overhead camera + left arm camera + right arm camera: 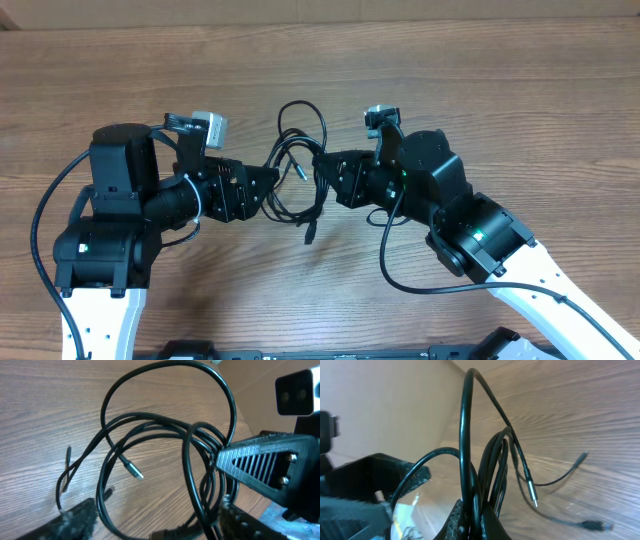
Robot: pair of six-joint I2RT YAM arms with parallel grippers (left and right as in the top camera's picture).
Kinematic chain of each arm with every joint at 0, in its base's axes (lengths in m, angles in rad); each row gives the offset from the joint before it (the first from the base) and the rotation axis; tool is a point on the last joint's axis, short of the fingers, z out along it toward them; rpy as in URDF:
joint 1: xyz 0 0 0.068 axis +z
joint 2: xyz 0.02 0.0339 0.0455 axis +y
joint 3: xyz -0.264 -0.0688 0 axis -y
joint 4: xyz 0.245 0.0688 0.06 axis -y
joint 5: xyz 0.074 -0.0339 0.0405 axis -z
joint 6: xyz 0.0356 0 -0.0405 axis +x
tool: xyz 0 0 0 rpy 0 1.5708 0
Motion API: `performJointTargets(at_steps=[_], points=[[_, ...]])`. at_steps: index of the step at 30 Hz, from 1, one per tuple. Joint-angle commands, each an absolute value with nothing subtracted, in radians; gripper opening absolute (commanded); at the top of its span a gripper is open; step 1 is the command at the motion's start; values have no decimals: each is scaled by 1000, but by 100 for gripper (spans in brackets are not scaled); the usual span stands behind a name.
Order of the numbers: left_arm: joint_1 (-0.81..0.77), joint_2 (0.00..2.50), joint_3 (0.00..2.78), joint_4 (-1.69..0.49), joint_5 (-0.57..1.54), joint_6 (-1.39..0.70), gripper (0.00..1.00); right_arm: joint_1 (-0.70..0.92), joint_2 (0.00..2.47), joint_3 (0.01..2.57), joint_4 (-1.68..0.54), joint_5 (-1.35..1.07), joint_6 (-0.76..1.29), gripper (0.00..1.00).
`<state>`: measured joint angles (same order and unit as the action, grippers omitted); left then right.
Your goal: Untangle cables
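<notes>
The thin black cables [300,125] hang in a tangled bunch of loops above the wooden table between my two grippers. My right gripper [322,172] is shut on several strands of the bunch [466,435], which rise up from its jaws [479,522]. My left gripper [275,190] faces it from the left and is open, its fingers [75,520] standing either side of the lower loops [165,425] without pinching them. A silver-tipped plug [134,471] hangs free inside the loops, also visible in the right wrist view [532,492].
A loose cable end with a dark plug [310,235] trails toward the front of the table. Another thin end [67,452] lies on the wood to the left. The right gripper's finger [260,460] sits close by at the right of the left wrist view.
</notes>
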<state>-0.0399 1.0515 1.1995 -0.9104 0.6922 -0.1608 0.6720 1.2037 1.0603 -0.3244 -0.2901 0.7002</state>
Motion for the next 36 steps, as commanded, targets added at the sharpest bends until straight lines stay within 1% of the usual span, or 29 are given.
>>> performJointTargets(at_steps=[1, 2, 5, 6, 8, 10, 11, 12, 13, 14, 15, 24, 27, 31, 33, 35, 36], points=[[-47, 1052, 1220, -903, 710, -167, 71, 675, 1197, 1095, -307, -358, 736, 4], [-47, 1052, 1220, -903, 710, -173, 70, 678, 1198, 1095, -308, -363, 736, 4], [-47, 1052, 1220, -896, 710, -184, 63, 694, 1202, 1095, -307, -362, 736, 4], [-47, 1052, 1220, -893, 710, -192, 62, 702, 1205, 1095, -307, -361, 736, 4], [-47, 1052, 1220, -889, 710, -204, 66, 717, 1212, 1095, -302, -361, 736, 4], [-47, 1052, 1220, -888, 710, -207, 65, 731, 1222, 1095, -292, -361, 736, 4], [-47, 1052, 1220, -889, 710, -207, 59, 736, 1228, 1095, -284, -361, 736, 4], [-47, 1052, 1220, -889, 710, -207, 39, 740, 1234, 1095, -276, -361, 736, 4], [-47, 1052, 1220, -890, 710, -209, 27, 741, 1238, 1095, -269, -361, 736, 4], [-47, 1052, 1220, -892, 709, -215, 8, 741, 1242, 1095, -262, -361, 736, 4], [-47, 1052, 1220, -893, 709, -218, 4, 741, 1243, 1095, -257, -361, 736, 4], [-47, 1052, 1220, -907, 702, -217, 4, 738, 1244, 1095, -241, -332, 699, 4], [-47, 1052, 1220, -905, 702, -217, 4, 738, 1248, 1095, -273, -307, 663, 12], [-46, 1052, 1220, -899, 702, -217, 4, 738, 1263, 1095, -346, -286, 622, 16], [-46, 1052, 1221, -891, 702, -217, 4, 738, 1270, 1095, -377, -285, 611, 15], [-46, 1052, 1221, -885, 703, -217, 4, 738, 1275, 1095, -397, -281, 593, 7], [-46, 1052, 1221, -884, 703, -217, 4, 738, 1276, 1095, -407, -273, 593, 7]])
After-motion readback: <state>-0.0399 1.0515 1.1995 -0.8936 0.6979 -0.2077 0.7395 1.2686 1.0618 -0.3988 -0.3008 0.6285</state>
